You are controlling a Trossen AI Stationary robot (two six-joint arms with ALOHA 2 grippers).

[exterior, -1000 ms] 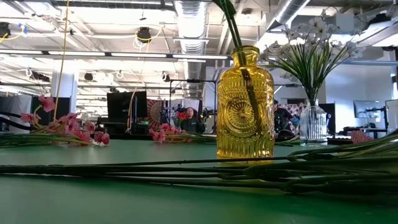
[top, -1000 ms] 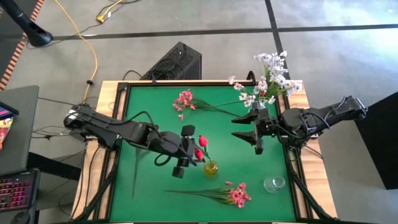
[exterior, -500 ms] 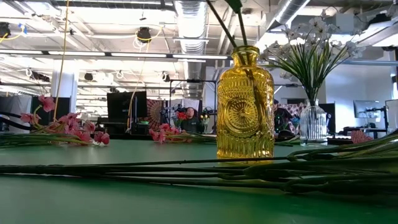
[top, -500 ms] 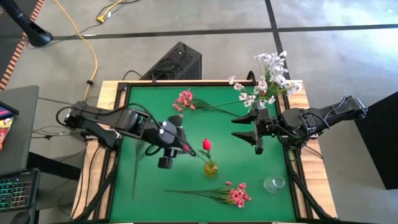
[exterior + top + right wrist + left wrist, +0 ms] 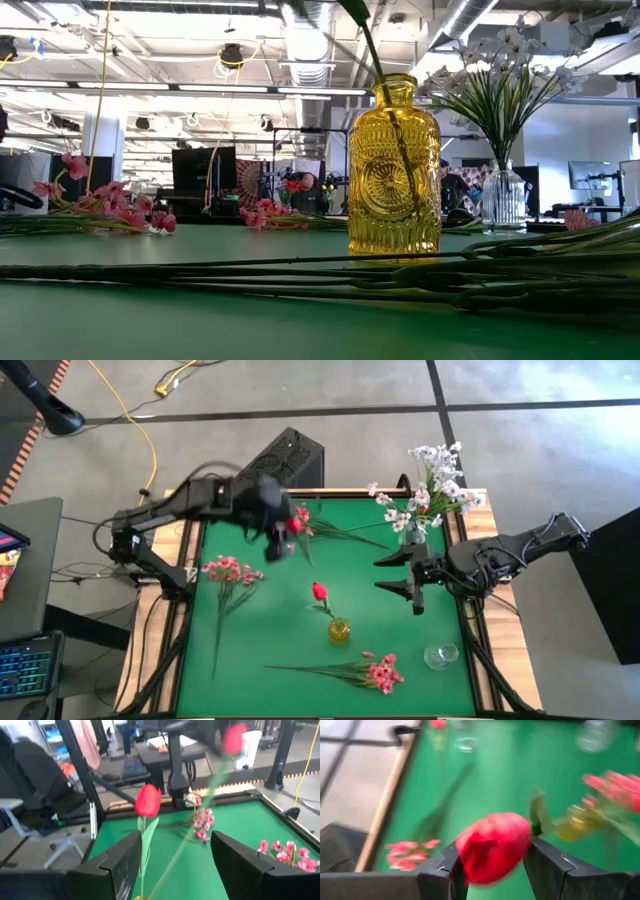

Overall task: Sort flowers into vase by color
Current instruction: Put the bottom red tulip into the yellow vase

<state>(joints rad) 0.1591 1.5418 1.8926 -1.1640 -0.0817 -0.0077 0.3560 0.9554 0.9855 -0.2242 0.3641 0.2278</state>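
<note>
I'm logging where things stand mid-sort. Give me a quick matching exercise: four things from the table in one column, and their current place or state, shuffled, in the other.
Things:
1. yellow vase
2. clear vase at the far right corner
3. left gripper
4. clear vase at the near right corner

States:
A. holds the white flowers
B. no flowers in it
C. closed on a red bud, raised above the table
D. holds one red flower

Pairs: 1-D, 2-A, 3-C, 4-B
</note>
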